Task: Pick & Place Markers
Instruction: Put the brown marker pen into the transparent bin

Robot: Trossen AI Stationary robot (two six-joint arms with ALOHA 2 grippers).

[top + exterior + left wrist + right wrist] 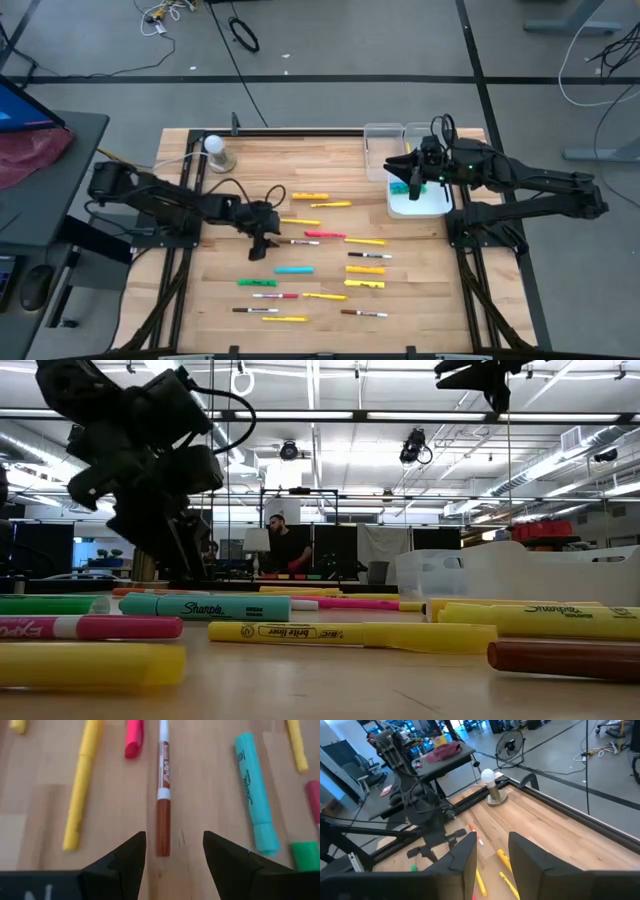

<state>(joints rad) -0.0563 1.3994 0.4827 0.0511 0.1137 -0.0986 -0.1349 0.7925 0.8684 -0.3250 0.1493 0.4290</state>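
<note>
Several markers lie flat on the wooden table: yellow, pink, cyan, green and white-barrelled ones. My left gripper is open and slants down just short of the brown cap end of a white marker. That marker lies in line with the gap between the fingers, which touch nothing. A pink marker and a cyan marker lie on either side of it. My right gripper hangs mostly shut and empty high over the white bin.
Clear bins stand at the far right, beside the white bin, which has a cyan-green thing in it. A white ball on a grey base stands at the far left. Bare wood lies along the table's left side and far middle.
</note>
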